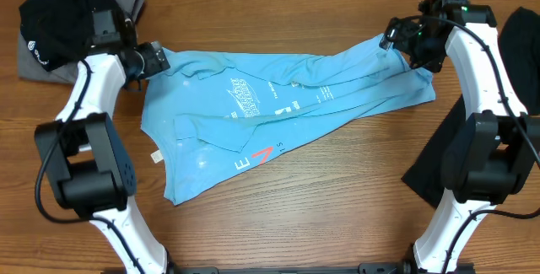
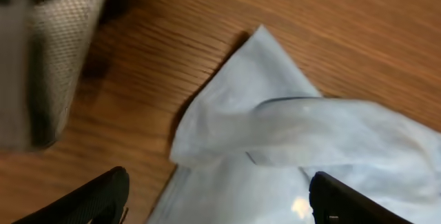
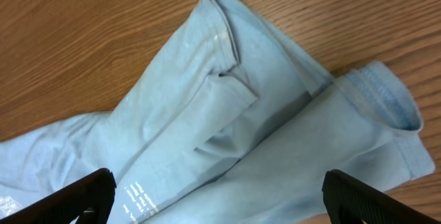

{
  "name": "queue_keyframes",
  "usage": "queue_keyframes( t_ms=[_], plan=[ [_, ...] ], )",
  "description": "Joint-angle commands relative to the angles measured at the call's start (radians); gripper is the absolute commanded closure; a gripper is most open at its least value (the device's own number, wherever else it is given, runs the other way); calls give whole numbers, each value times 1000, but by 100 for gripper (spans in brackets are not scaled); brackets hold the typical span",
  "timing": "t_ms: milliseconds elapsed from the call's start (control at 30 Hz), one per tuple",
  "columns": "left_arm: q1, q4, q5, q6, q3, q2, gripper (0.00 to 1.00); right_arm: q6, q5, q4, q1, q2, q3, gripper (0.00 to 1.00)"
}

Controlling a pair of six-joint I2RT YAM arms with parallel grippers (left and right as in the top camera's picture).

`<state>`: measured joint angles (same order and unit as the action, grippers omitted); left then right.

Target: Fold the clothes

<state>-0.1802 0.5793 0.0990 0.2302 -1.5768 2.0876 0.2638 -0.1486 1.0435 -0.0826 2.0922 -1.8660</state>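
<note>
While left gripper [image 2: 219, 191] and right gripper [image 3: 217, 188] both gaped empty, one rumpled sky-blue T-shirt [image 1: 278, 105] lay between two black garments [image 1: 56, 17] [image 1: 525, 42].

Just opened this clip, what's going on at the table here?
Two robot arms are working on a light-blue T-shirt that lies crumpled and partly doubled over itself across the wooden table. The left tool is at the shirt's upper-left corner and the right tool at its far right end. Both are open over the fabric, gripping nothing. A black garment lies at the right edge, and a black-and-grey pile sits top left. No neat fold is made yet.
</note>
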Motion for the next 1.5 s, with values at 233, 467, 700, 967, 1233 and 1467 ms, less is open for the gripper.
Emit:
queue_keyframes(
  t_ms=[233,467,700,967,1233,1467],
  plan=[
    [-11,-53,78,-130,-40,95,16,-2,-3,3,32,2,0,0],
    [-11,-77,78,-160,-40,123,31,10,-3,3,50,2,0,0],
    [-11,-75,77,-165,-40,140,41,28,-3,0,51,2,0,2],
    [-11,-76,74,-166,-40,140,91,27,-2,-59,60,2,0,25],
    [-11,-33,38,-167,-84,139,71,28,26,-108,62,13,0,28],
    [-11,19,3,-167,-161,139,69,47,31,-116,62,69,0,28]
  ],
)
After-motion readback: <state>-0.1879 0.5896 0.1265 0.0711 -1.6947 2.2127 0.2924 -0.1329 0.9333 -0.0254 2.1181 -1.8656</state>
